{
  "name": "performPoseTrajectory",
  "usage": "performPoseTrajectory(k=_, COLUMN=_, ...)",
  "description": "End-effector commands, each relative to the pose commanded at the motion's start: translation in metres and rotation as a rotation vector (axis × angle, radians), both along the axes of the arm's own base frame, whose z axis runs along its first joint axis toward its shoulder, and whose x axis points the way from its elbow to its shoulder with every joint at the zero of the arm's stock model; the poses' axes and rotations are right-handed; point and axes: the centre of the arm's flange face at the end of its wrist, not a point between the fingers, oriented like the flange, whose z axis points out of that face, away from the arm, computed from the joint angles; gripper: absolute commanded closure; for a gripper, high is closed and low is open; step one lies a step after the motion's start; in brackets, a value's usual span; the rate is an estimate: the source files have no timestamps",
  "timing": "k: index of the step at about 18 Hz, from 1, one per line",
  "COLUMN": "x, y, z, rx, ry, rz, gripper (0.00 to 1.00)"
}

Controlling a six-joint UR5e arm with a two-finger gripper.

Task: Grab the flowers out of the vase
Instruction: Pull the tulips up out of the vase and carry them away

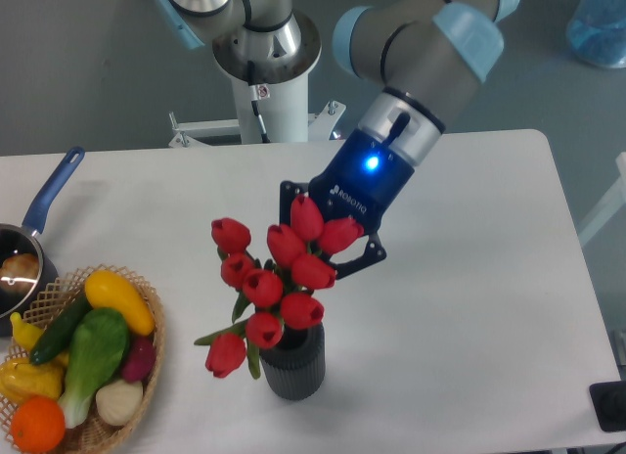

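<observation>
The flowers, a bunch of red tulip buds with green stems and leaves, stand in the vase, a small dark ribbed cylinder near the table's front middle. My gripper comes down from the upper right, just behind the top buds. Its black finger links show on either side of the upper right buds. The fingertips are hidden behind the buds. I cannot tell whether they touch the stems.
A wicker basket with yellow, green and orange vegetables sits at the front left. A blue-handled metal saucepan is at the left edge. The robot's base stands behind the table. A dark object lies at the front right corner.
</observation>
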Motion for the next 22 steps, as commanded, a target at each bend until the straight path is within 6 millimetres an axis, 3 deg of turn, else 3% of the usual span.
performPoseTrajectory(k=8, x=0.002, y=-0.030, z=0.050, rx=0.071, ry=-0.004, rz=0.034, gripper=1.00)
performPoseTrajectory(k=12, x=-0.040, y=-0.080, z=0.059, rx=0.042, ry=0.053, rz=0.165, gripper=1.00)
performPoseTrajectory(k=17, x=-0.084, y=-0.124, z=0.039, rx=-0.049, ry=0.098, rz=0.296, gripper=1.00)
performPoseTrajectory(k=18, x=-0.092, y=-0.129, z=0.029, rx=-0.078, ry=0.090, rz=0.314, gripper=1.00)
performPoseTrajectory(k=20, x=-0.118, y=-0.133, z=-0.010, rx=-0.199, ry=0.076, rz=0.364, gripper=1.00)
performPoseTrajectory(k=22, x=-0.130, y=-0.136, z=-0.021, rx=-0.274, ry=0.150, rz=0.378, gripper=1.00)
